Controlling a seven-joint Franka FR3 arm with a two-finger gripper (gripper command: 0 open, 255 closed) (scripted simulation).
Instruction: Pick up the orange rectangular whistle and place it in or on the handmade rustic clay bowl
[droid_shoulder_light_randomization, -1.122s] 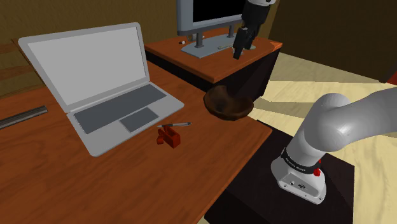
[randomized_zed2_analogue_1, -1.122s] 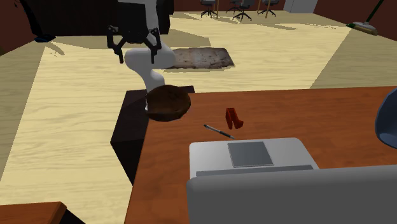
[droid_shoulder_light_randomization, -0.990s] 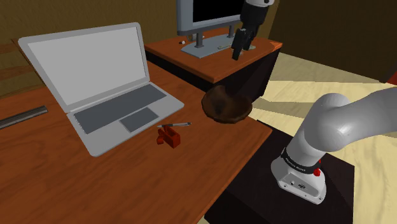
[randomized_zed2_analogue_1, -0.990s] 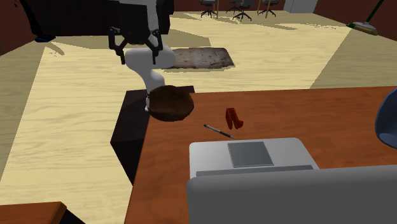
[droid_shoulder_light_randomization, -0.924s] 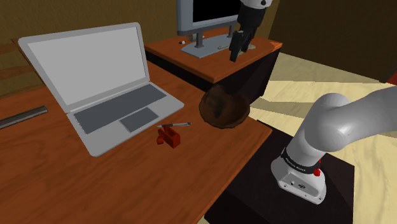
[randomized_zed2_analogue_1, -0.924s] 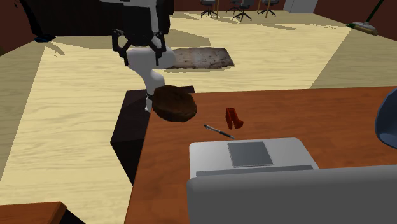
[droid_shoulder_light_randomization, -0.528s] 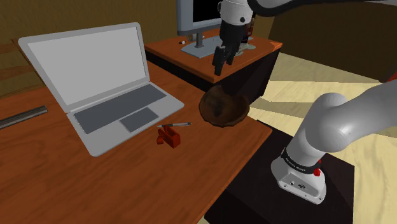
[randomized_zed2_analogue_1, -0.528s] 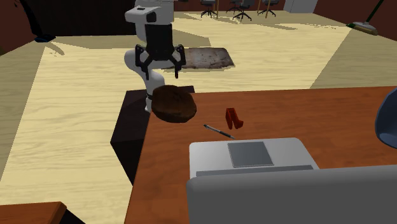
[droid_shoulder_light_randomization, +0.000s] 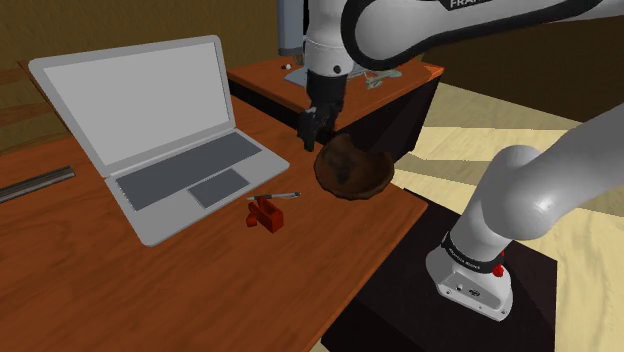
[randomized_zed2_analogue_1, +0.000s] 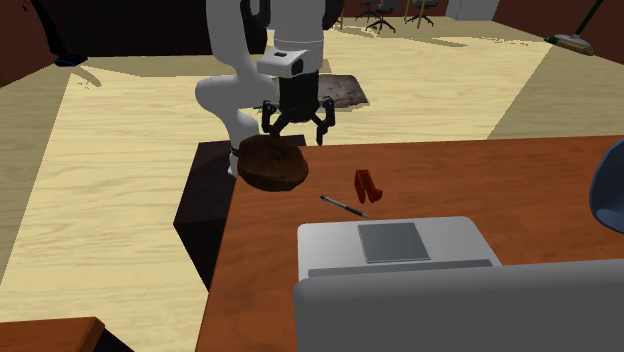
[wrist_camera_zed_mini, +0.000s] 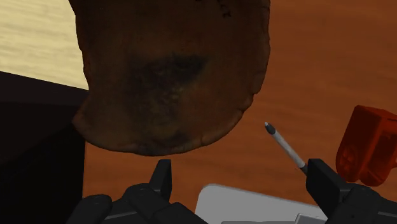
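Orange-red, that's the whistle (droid_shoulder_light_randomization: 266, 214), sitting on the wood-brown worktop (droid_shoulder_light_randomization: 150, 290) just off the front edge of the open grey laptop (droid_shoulder_light_randomization: 160, 130). A thin pen (droid_shoulder_light_randomization: 275, 196) lies right beside it; I cannot tell whether the two touch. In the second exterior view the whistle (randomized_zed2_analogue_1: 367, 186) stands to the right of the brown bowl (randomized_zed2_analogue_1: 272, 165), clearly apart from it, with the pen (randomized_zed2_analogue_1: 345, 206) between it and the laptop (randomized_zed2_analogue_1: 400, 250).

My fingers (wrist_camera_zed_mini: 161, 179) stand wide apart with nothing between them. I hang above the worktop at the bowl's far rim, pointing down; in the shoulder view the fingers (droid_shoulder_light_randomization: 310, 128) sit just above and to the left of the bowl (droid_shoulder_light_randomization: 350, 172).

Looking along my hand, the rough, mottled bowl (wrist_camera_zed_mini: 172, 70) is dead ahead. It sits at the worktop's corner, one side jutting past the edge over the black stand and the pale floor. Off beyond one finger lies the pen (wrist_camera_zed_mini: 286, 146), its tip towards the bowl, and past it the whistle (wrist_camera_zed_mini: 366, 145). A corner of the laptop (wrist_camera_zed_mini: 254, 203) shows between my fingers, resting on the worktop (wrist_camera_zed_mini: 305, 63).
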